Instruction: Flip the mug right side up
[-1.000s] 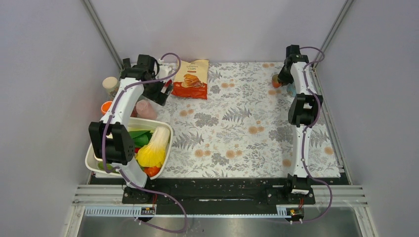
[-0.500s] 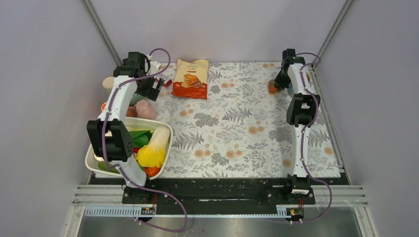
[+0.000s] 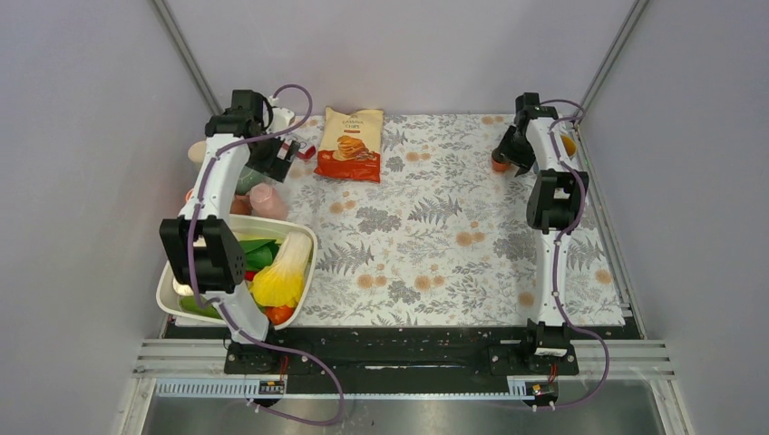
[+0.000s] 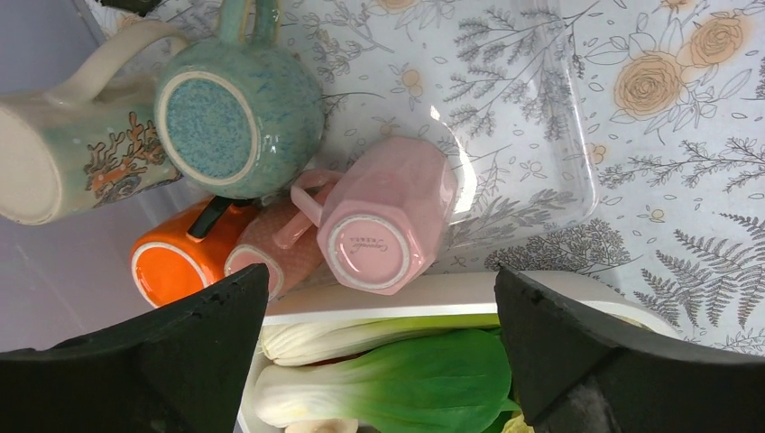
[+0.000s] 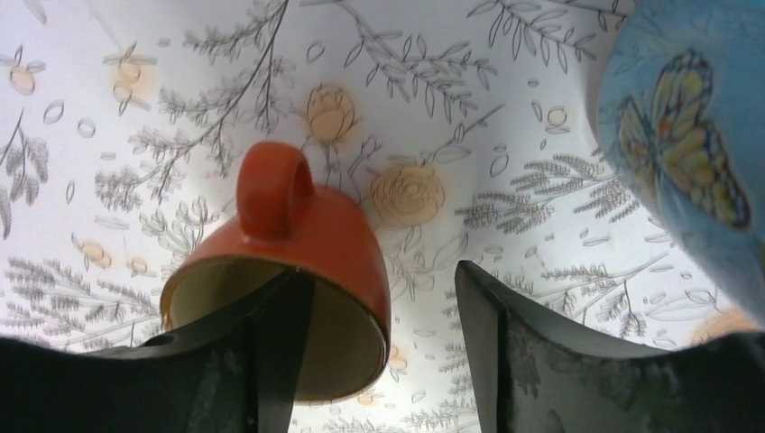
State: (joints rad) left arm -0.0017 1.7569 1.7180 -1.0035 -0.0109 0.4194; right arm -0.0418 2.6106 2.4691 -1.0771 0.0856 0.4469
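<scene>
Right wrist view: the red-orange mug (image 5: 307,234) sits on the floral table (image 5: 117,108) with its cream inside and rim turned toward the camera and its loop handle pointing to the top of the picture. The right gripper (image 5: 374,298) has its fingers (image 5: 541,361) apart. One finger overlaps the mug's mouth and seems to reach inside the rim, while the other stands clear of the outer wall with a gap between them, so the mug is not clamped. Just to the right is a blue mug with a butterfly (image 5: 686,153), close to the red-orange one but not touching it.

From the top external view, the red-orange mug (image 3: 500,161) is at the far right of the table (image 3: 435,236), with the right gripper (image 3: 510,154) over it. A bag of chips (image 3: 350,145) lies near the far edge.

At the far left, the left gripper (image 4: 379,280) hangs with its fingers (image 4: 180,361) spread wide and nothing between them. Below it is a cluster of mugs shown base-up: a pink faceted mug (image 4: 388,216), a speckled pink mug (image 4: 271,257), an orange mug with a black handle (image 4: 171,266), a teal mug (image 4: 239,117), and a cream mug with a coral pattern (image 4: 81,153) on its side. A clear plastic tray (image 4: 532,117) lies beside them, and bok choy (image 4: 406,379) and other vegetables fill the white bin (image 4: 388,302).
</scene>
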